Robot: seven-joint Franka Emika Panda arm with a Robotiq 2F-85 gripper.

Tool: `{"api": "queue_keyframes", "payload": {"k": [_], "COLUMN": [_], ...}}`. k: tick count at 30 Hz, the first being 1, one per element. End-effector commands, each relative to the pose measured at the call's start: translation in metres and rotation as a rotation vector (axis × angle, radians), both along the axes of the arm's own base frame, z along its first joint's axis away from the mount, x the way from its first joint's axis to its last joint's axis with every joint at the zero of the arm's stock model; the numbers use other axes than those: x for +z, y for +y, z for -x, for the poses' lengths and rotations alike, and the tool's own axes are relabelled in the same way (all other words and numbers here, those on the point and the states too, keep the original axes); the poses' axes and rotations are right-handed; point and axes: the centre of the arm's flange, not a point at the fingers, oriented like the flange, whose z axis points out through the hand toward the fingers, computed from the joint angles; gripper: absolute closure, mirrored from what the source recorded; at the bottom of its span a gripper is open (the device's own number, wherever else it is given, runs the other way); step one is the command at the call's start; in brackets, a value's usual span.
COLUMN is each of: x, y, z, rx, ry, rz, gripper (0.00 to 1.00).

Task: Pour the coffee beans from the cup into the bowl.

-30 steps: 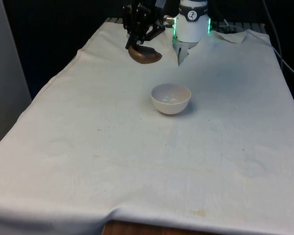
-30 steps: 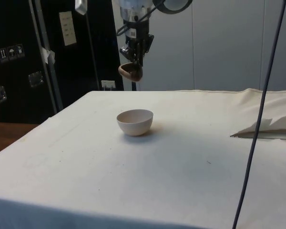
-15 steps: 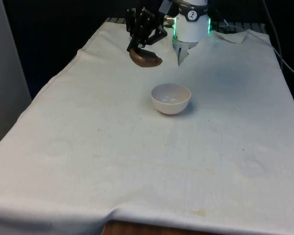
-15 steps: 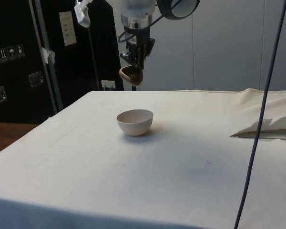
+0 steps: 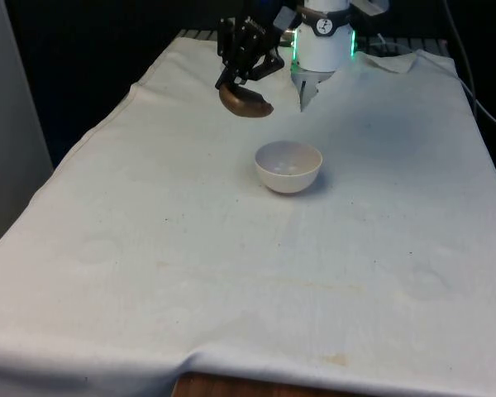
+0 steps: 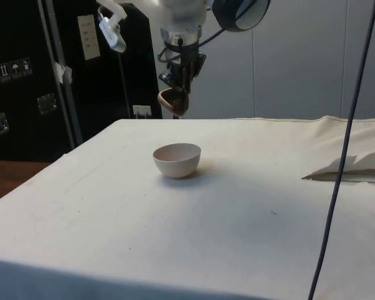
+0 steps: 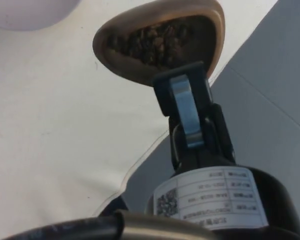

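Pincer (image 5: 241, 74) gripping one bean-filled cup (image 5: 245, 101), one bowl (image 5: 288, 167) below.

Brown cup (image 5: 245, 101) of beans tilted, airborne behind empty white bowl (image 5: 288, 167)

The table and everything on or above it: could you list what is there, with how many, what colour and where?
cup: one, brown, held tilted in the air beyond the bowl, nearer the front view's left
coffee beans: a heap, dark brown, inside the cup
bowl: one, white, upright on the cloth around mid-table
cloth: one, white, covering the table
cable: one, dark, hanging in the side view's foreground
gripper: one, black, fingers clamped on the cup's rim
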Motion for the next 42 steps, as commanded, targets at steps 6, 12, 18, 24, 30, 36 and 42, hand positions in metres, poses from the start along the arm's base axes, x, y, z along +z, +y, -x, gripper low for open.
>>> {"api": "queue_keyframes", "payload": {"k": [6, 12, 18, 24, 30, 36, 42], "x": [-0.002, -0.008, -0.010, -0.014, -0.013, -0.012, -0.013], "y": [0.004, 0.007, 0.013, 0.017, 0.025, 0.031, 0.038], "z": [0.002, 0.006, 0.009, 0.011, 0.011, 0.011, 0.012], "rx": [-0.016, -0.026, -0.045, -0.061, -0.080, -0.094, -0.110], "ry": [-0.027, -0.025, -0.059, -0.076, -0.102, -0.116, -0.138], "rz": [0.032, 0.046, 0.090, 0.120, 0.146, 0.162, 0.185], "gripper": [0.97, 0.97, 0.97, 0.97, 0.97, 0.97, 0.97]}}
